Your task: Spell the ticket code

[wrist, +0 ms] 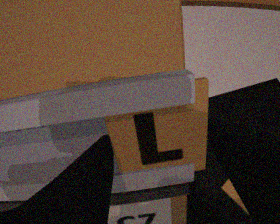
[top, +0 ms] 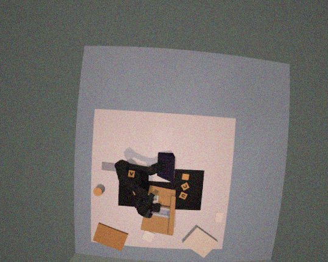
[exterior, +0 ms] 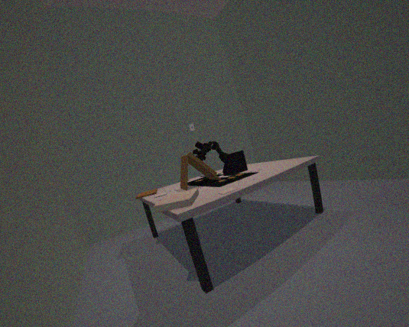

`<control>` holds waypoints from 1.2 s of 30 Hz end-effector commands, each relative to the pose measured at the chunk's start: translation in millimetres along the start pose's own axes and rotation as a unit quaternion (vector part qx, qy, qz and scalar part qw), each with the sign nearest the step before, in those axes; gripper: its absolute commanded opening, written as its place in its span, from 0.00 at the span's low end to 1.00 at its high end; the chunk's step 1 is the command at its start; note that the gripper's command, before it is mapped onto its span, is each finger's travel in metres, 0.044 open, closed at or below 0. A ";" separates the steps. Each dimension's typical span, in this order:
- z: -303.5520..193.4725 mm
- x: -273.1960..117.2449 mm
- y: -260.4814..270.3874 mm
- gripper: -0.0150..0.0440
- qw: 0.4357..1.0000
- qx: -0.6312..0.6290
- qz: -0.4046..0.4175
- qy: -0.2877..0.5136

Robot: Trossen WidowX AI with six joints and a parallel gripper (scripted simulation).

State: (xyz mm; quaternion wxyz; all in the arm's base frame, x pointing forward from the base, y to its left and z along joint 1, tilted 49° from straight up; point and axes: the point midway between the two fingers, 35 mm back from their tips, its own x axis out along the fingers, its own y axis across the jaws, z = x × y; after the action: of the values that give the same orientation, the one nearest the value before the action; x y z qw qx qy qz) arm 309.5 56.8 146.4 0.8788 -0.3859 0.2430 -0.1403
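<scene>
"So, see anything in the gripper (top: 156, 202) (exterior: 199, 154) (wrist: 158, 145)?"

"Yes, holding the L tile (wrist: 161, 142), with the fingers closed to its width, a bit over halfway apart. Reads upright in the wrist view"

"And placed where?"

"At the end of the grey rail (top: 163, 212) (wrist: 116, 97) on the orange board (top: 156, 224) (exterior: 202, 168) (wrist: 86, 45). Overlapped along the top by the upper lip, sticking out past its end. Can't tell whether seated"

"Able to read the ticket (wrist: 141, 211)?"

"Only partly; cut off by the wrist view's lower edge"

"Any other tiles?"

"Yes, look on the black mat (top: 189, 203) (exterior: 215, 183): a row of three tiles (top: 185, 186) on one side of the board, plus a lettered tile (top: 131, 174) and a mostly hidden orange piece on the other, beside the arm"

"And farther out?"

"Notice an orange cylinder (top: 98, 191) and an orange slab (top: 110, 236) on the pale counter (top: 160, 131) (exterior: 277, 162), both off the mat"
</scene>
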 end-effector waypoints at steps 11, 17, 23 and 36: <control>0.2 0.0 6.6 0.25 1.000 0.002 -0.002 0.000; 0.1 0.1 10.0 0.25 1.000 0.002 -0.002 0.000; 0.1 0.1 13.3 0.25 1.000 0.003 -0.002 0.000; 0.0 0.2 20.5 0.25 1.000 0.003 -0.002 0.000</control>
State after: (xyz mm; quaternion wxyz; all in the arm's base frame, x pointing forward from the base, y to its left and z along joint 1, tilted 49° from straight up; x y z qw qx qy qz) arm 310.8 69.5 132.2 0.8793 -0.3851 0.2426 -0.1404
